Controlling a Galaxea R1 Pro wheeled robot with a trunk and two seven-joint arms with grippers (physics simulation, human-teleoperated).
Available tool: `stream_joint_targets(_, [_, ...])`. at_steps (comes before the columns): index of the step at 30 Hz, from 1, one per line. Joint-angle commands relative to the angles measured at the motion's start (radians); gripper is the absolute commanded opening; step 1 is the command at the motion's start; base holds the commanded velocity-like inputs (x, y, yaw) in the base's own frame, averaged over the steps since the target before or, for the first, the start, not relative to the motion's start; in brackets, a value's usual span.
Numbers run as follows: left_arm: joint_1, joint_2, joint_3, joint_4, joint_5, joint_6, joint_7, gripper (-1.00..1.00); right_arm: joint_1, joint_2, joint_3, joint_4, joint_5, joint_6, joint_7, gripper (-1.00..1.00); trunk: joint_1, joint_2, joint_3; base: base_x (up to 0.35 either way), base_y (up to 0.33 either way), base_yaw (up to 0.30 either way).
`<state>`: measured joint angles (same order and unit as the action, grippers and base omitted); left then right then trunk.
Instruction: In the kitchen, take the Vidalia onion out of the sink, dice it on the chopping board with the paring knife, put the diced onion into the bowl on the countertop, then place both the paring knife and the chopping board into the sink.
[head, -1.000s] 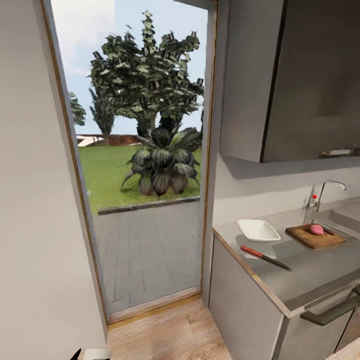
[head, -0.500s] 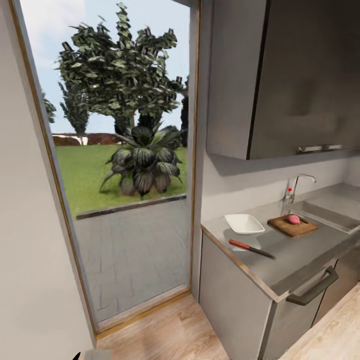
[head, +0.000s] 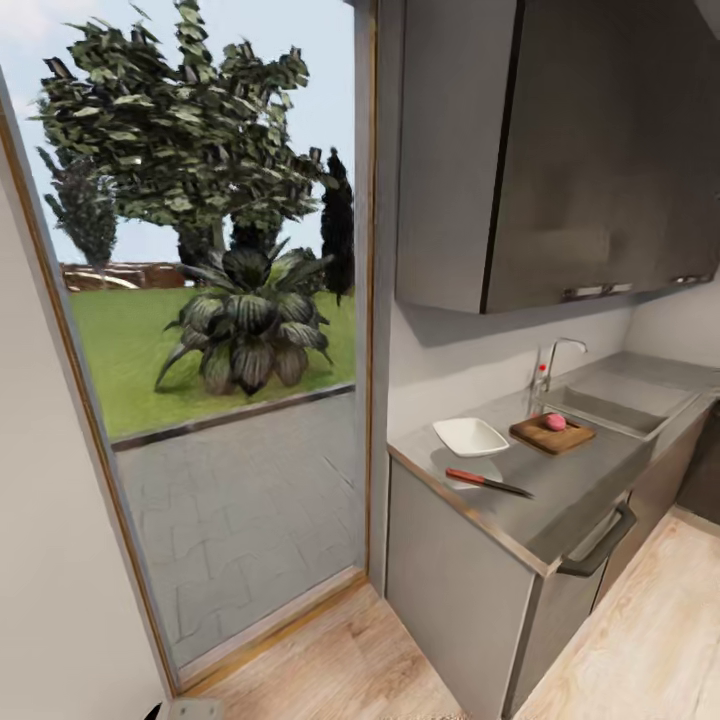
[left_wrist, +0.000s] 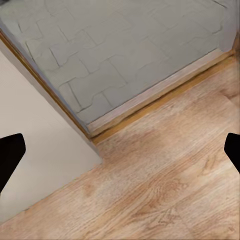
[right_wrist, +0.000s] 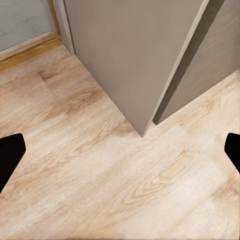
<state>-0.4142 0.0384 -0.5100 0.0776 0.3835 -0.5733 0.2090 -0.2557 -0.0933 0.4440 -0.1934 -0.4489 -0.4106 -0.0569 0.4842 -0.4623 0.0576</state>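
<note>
The pinkish Vidalia onion (head: 555, 421) rests on the brown chopping board (head: 560, 441), which lies on the grey countertop (head: 575, 492) just before the sink (head: 612, 403). The white bowl (head: 470, 436) stands beside the board, toward the doorway. The red-handled paring knife (head: 487, 483) lies flat near the counter's front edge. My left gripper (left_wrist: 120, 152) hangs open over the wood floor by the door sill. My right gripper (right_wrist: 120, 152) is open above the floor at a cabinet corner. Neither holds anything.
A tall glass doorway (head: 210, 330) onto a paved patio and garden takes up the left. Dark upper cabinets (head: 560, 150) hang over the counter. A chrome tap (head: 552, 365) stands behind the board. A lower door handle (head: 600, 545) juts out. Pale wood floor (head: 640, 640) runs alongside the cabinets.
The whole head view has shifted: the counter now sits farther off and more of its right end and the floor shows. The things on the counter keep their places.
</note>
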Motion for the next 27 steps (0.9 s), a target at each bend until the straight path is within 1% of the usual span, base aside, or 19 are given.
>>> stream_joint_targets(1, [-0.001,0.0,-0.008,0.002,0.005,-0.003,0.003,1.0,-0.001,0.0,0.009,0.0,-0.004,-0.002,-0.006,1.0,0.0,-0.001,-0.001,0.0,0.281,-0.265])
stream_joint_targets(19, [0.0,-0.001,-0.01,0.002,0.005,-0.003,0.002,1.0,-0.001,0.0,0.009,0.0,-0.004,-0.002,-0.006,1.0,0.0,-0.001,-0.011,0.0,0.273,-0.265])
stream_joint_targets(23, [0.0,-0.002,-0.01,0.002,0.005,-0.003,0.002,1.0,-0.001,0.0,0.009,0.0,-0.004,-0.002,-0.006,1.0,0.0,-0.001,-0.014,0.0,0.154,-0.265])
stream_joint_targets(27, [0.0,-0.002,-0.01,0.002,0.005,-0.003,0.002,1.0,-0.001,0.0,0.009,0.0,-0.004,-0.002,-0.006,1.0,0.0,-0.001,-0.016,0.0,0.037,-0.265])
